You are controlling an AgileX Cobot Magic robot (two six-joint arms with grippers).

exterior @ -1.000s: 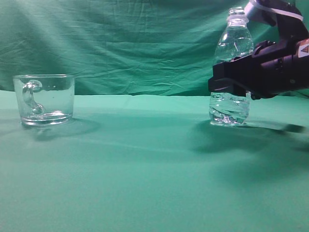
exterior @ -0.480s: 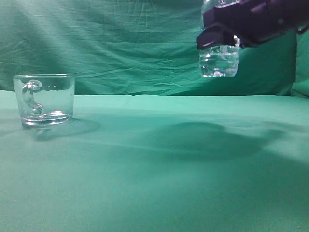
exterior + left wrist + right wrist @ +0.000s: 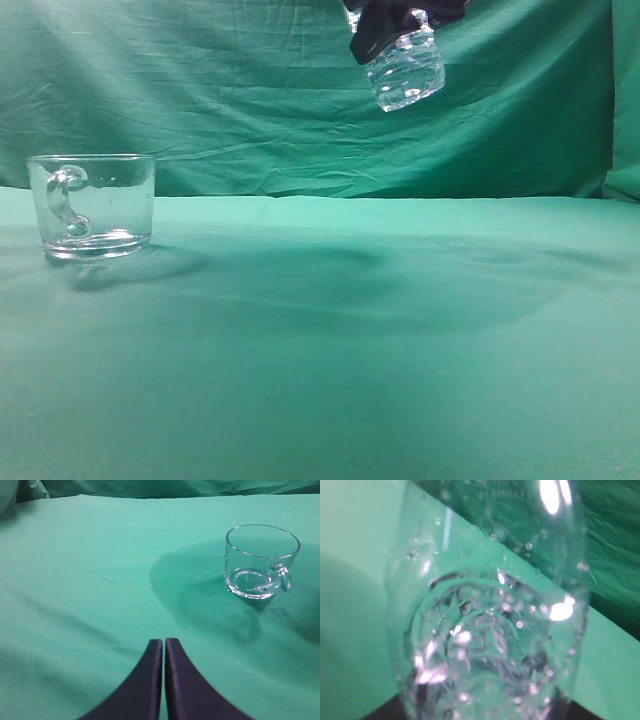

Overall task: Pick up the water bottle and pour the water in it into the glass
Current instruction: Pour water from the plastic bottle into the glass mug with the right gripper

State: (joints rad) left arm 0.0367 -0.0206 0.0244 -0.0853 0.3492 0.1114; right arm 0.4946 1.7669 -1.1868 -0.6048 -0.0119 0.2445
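While the right gripper (image 3: 385, 35) holds the clear ribbed plastic water bottle (image 3: 406, 72) high at the top of the exterior view, I'd carry it level over the short clear handled glass (image 3: 92, 205), well apart on the green counter (image 3: 330, 350), before tipping. That glass looks empty; left gripper (image 3: 164, 647) is closed, idle.

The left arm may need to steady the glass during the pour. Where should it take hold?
Grip the glass across its plain wall from the side away from the handle, which juts toward the left wrist camera's right; the open rim must stay clear.
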